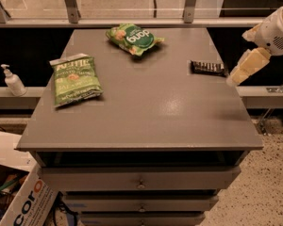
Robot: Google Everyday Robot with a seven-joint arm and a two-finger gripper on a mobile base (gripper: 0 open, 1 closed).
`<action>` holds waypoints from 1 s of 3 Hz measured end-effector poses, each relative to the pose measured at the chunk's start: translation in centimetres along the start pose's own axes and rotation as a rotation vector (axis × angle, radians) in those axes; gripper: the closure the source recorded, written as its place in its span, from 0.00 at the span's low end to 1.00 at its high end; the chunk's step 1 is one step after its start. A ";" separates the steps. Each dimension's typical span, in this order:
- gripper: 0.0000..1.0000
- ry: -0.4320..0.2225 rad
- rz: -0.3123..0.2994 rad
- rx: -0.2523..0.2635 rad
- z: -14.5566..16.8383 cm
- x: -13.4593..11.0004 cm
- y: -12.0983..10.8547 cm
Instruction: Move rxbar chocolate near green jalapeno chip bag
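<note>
Currently the gripper (238,75) is at the right side of the scene, a cream-coloured piece that hangs down from the white arm and points down and to the left. It seems to be just beyond the right edge of the grey table (146,121), a little above its surface, but the height is hard to judge from this angle. Whether the gripper is open or closed, I cannot tell; it carries nothing.

The rxbar chocolate (207,68) lies flat on the table just to the left of the gripper, near the right edge, and the two are close but not touching. The green jalapeno chip bag (75,80) lies flat far to the left of the gripper, near the left edge of the table, well apart from the bar. A darker green puffy bag (133,38) lies to the left of the gripper and further back, near the rear edge.

Beyond the left edge of the table, far from the gripper, a white pump bottle (12,81) stands on a ledge. Below it, at the floor, is a cardboard box (23,201). Under the table top are drawers (140,178) with small knobs.
</note>
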State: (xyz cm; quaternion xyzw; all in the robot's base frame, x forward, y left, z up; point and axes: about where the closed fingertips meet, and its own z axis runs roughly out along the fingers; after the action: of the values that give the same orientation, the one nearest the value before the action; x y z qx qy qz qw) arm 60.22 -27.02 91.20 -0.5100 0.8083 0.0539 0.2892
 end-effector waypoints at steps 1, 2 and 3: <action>0.00 -0.130 0.120 -0.062 3.4 -0.4 0.1; 0.00 -0.252 0.189 -0.090 6.3 -0.8 -0.2; 0.00 -0.327 0.195 -0.076 8.3 -0.9 -1.2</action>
State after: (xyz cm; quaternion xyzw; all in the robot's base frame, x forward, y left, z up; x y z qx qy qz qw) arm 64.94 -23.67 85.05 -0.4244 0.7934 0.1942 0.3907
